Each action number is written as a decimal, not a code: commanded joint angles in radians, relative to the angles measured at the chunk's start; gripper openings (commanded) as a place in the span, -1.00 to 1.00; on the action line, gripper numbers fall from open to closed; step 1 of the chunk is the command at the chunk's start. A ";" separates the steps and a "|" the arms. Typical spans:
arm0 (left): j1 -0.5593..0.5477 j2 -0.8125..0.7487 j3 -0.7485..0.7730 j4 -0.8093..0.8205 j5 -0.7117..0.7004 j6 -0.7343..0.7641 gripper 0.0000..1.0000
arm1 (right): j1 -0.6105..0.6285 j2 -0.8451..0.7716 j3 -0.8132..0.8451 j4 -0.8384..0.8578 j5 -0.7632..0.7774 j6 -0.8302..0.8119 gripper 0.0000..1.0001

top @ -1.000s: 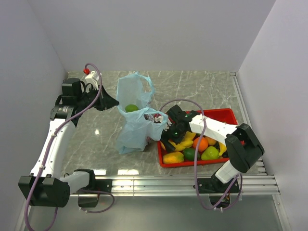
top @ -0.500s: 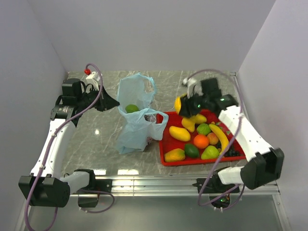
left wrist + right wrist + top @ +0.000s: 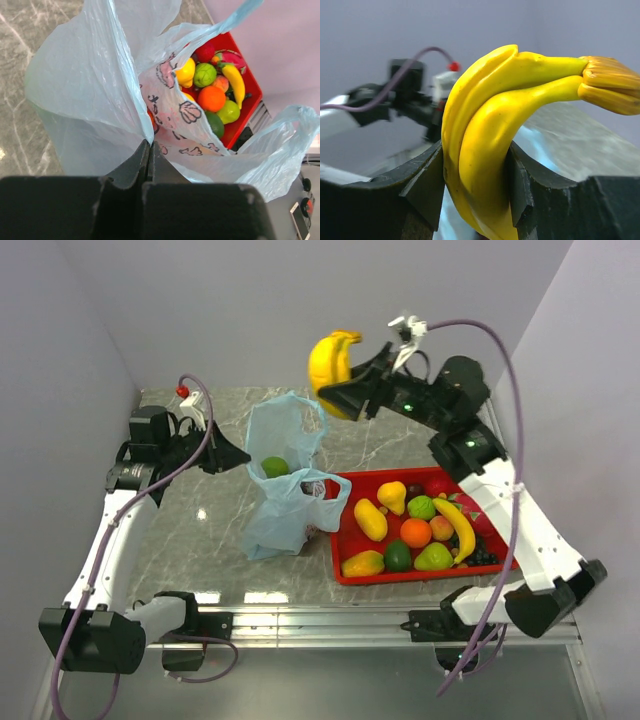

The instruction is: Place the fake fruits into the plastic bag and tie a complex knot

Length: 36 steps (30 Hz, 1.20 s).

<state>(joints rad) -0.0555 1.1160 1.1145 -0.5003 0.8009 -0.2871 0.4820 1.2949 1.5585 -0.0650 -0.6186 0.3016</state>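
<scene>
The light-blue plastic bag [image 3: 285, 485] stands open on the marble table, with a green lime [image 3: 273, 466] inside. My left gripper [image 3: 232, 452] is shut on the bag's left rim [image 3: 145, 131] and holds it up. High above the bag's far side, my right gripper [image 3: 338, 390] is shut on a yellow banana bunch [image 3: 331, 360]; the bunch [image 3: 490, 150] sits pinched between both fingers. More fake fruits [image 3: 415, 525] lie in the red tray, also seen through the bag's mouth as fruits [image 3: 212, 85].
The red tray [image 3: 348, 575] sits right of the bag, near the front rail. White walls close in the table at left, back and right. The right arm's cable [image 3: 500, 350] loops high over the tray.
The right gripper closed on the banana bunch in the tray, then lifted it up and left to above the bag. The left arm and bag stayed still.
</scene>
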 commanded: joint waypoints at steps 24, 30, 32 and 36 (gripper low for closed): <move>0.026 -0.065 -0.027 0.132 0.034 -0.136 -0.99 | 0.264 0.201 -0.088 -0.025 -0.061 -0.053 0.89; 0.032 -0.062 -0.027 0.128 0.018 -0.124 -0.99 | 0.179 0.071 -0.001 -0.202 -0.018 -0.110 0.87; 0.034 -0.062 -0.031 0.128 0.017 -0.126 -0.99 | 0.117 -0.009 -0.024 -0.222 0.026 -0.102 0.84; 0.036 -0.061 -0.035 0.131 0.020 -0.127 -0.99 | -0.015 -0.104 -0.086 -0.359 0.161 -0.175 0.75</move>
<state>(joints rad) -0.0254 1.0706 1.0828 -0.4034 0.8173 -0.4221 0.5182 1.2472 1.5021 -0.2935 -0.5640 0.1993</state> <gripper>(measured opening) 0.011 0.884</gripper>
